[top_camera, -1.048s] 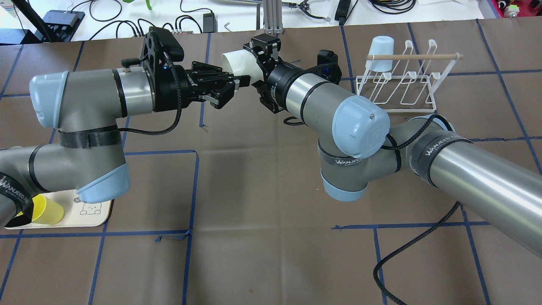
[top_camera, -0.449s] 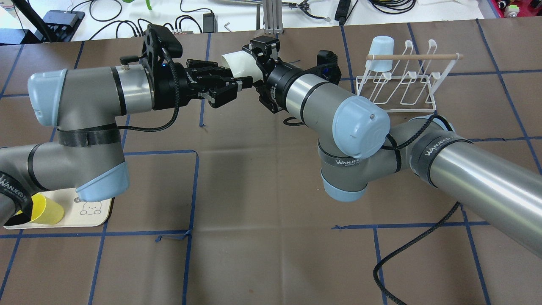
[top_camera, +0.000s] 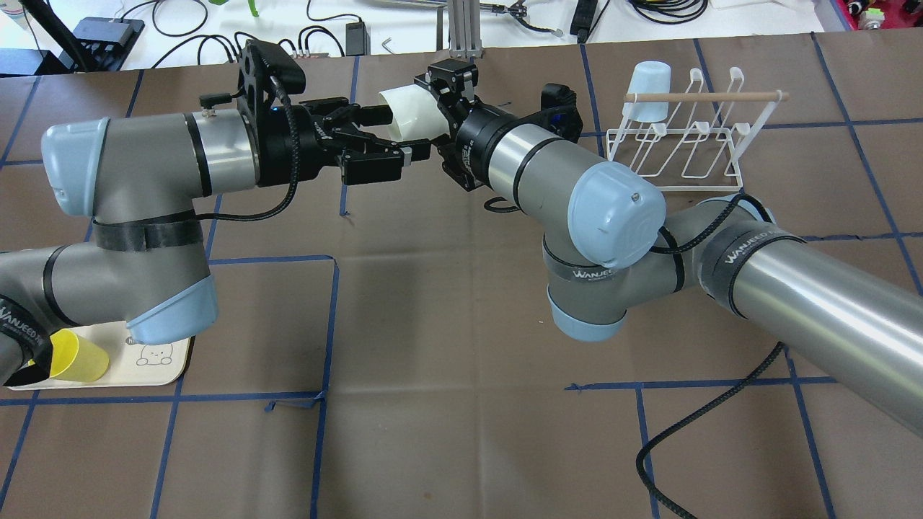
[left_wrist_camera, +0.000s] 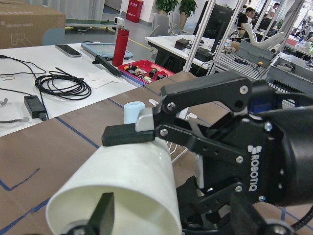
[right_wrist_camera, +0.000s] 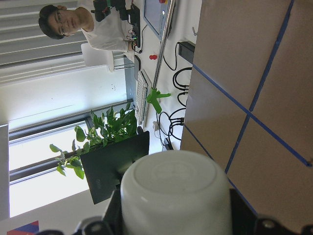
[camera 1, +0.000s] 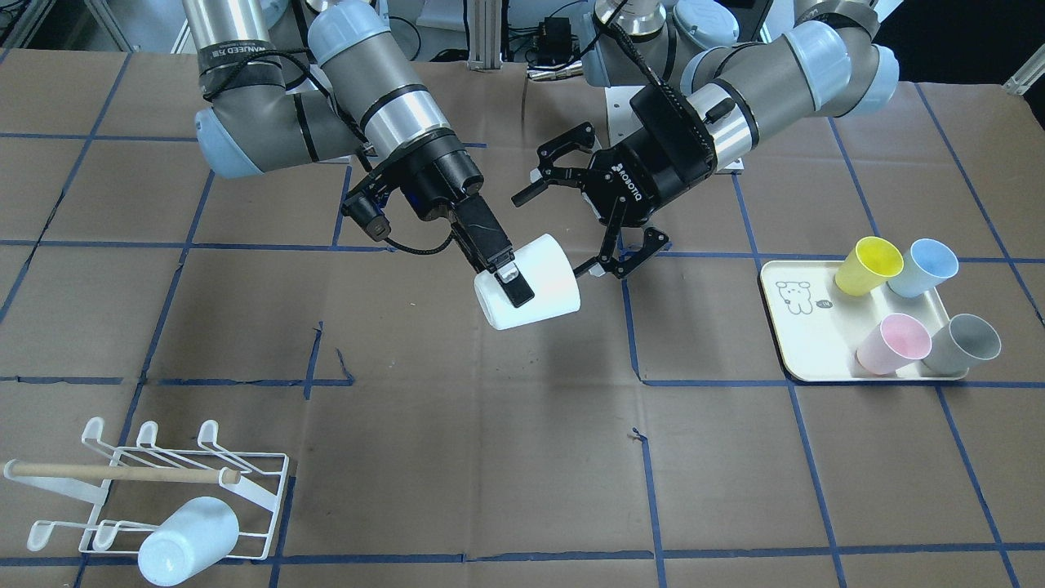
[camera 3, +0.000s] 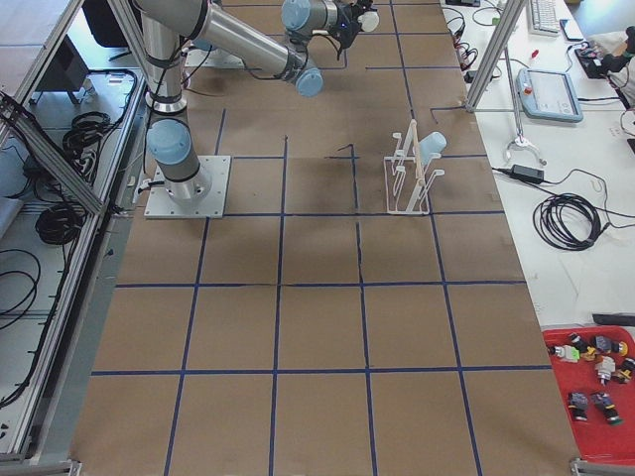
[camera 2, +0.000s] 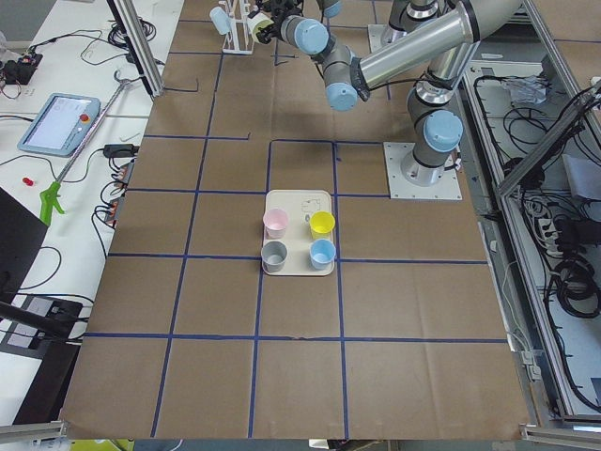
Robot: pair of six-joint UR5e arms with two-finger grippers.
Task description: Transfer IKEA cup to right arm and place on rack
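A white cup (camera 1: 535, 286) hangs on its side above the table's middle. My right gripper (camera 1: 510, 286) is shut on it, one pad on its outer wall. The cup also shows in the overhead view (top_camera: 411, 115) and in the left wrist view (left_wrist_camera: 127, 191). My left gripper (camera 1: 555, 233) is open, its jaws spread wide on either side of the cup's mouth end. In the overhead view the left gripper (top_camera: 404, 131) faces the right gripper (top_camera: 433, 108). The white wire rack (camera 1: 188, 490) with a wooden dowel stands apart (top_camera: 678, 144) and carries a pale-blue cup (camera 1: 188, 539).
A cream tray (camera 1: 784, 343) with a bear drawing holds yellow (camera 1: 869, 265), blue, pink and grey cups. In the overhead view the left arm hides most of the tray (top_camera: 162, 360). Blue tape lines cross the brown table cover. A black cable trails from the right arm.
My left gripper was closed at the cup's rim and has opened wide. The cup has stayed in the right gripper. The left wrist has shifted slightly.
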